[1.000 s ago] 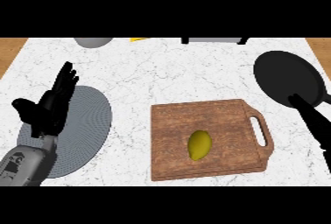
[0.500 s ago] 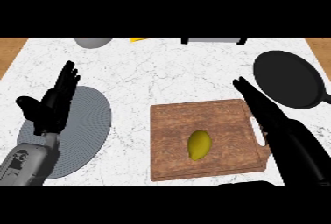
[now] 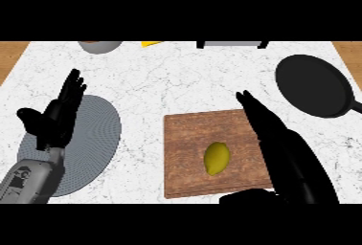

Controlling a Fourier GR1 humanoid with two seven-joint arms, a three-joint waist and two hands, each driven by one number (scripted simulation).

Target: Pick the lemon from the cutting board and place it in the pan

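Beside lemon, right robot hand open, empty

The lemon lies on the cutting board, which is in the near middle of the counter; the pan lies to the right of the board and farther back, apart from it. The right hand is above the right part of the board, just beside the lemon. At the left lies a round mat, with the left hand above its left side, and a bowl stands at the far edge.
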